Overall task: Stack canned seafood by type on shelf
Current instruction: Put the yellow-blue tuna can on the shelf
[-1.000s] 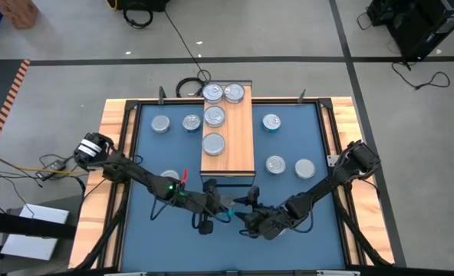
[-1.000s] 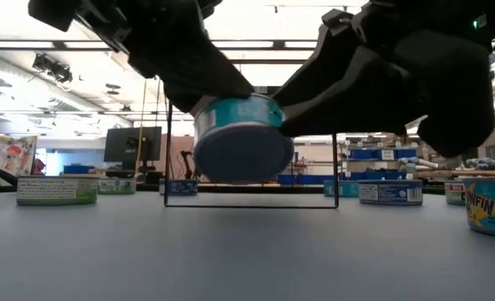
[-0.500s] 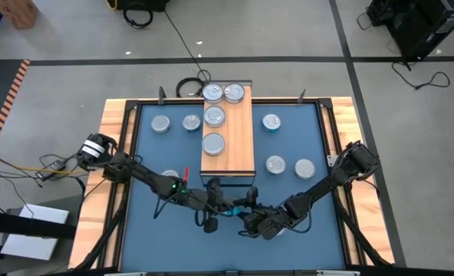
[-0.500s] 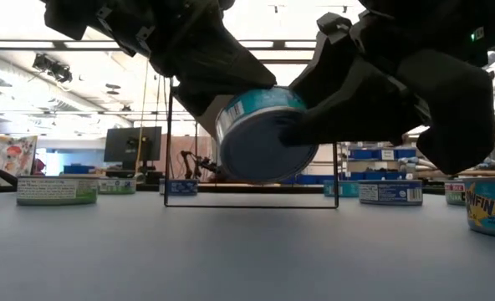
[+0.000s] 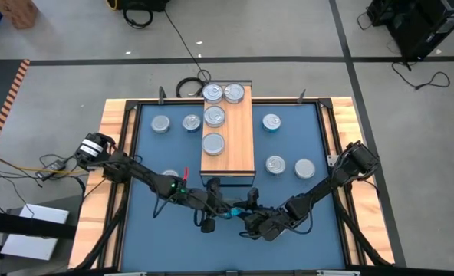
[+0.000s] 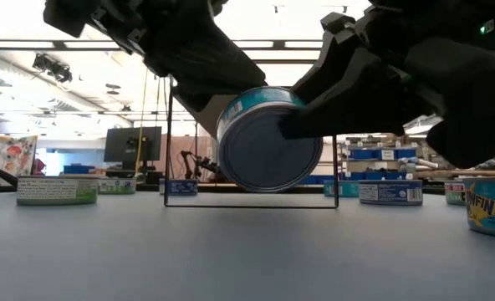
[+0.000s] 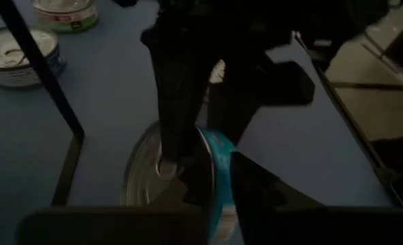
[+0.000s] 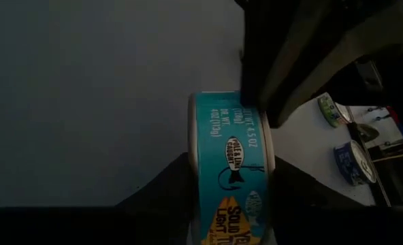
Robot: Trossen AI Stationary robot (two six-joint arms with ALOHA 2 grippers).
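**Tin turned on edge between two claws**

Since a second ago we see the teal tin [image 6: 268,140] swing from a partial tilt to standing almost on its rim, its round bottom now facing the low camera. It has also slid a little toward the right claw.

It hangs off the blue mat [image 5: 150,153] with an open gap beneath it, just in front of the near end of the shelf [image 5: 238,146] and well inside the mat's near edge.

The right claw [image 5: 250,208] reaches in from the right and is clamped on the tin, one finger against each flat face. The left claw [image 5: 223,205] meets it from the left and lies against the lid. We cannot tell whether it grips or has let go.

Four tins sit on the shelf: two [image 5: 223,93] side by side at the far end and two [image 5: 214,129] in a line along its left side. The right side and near end show bare wood.

On the mat, two tins [image 5: 176,123] lie far left of the shelf. Three [image 5: 274,164] lie to its right, well apart from the arms. One [image 5: 169,178] lies just beside the left arm.
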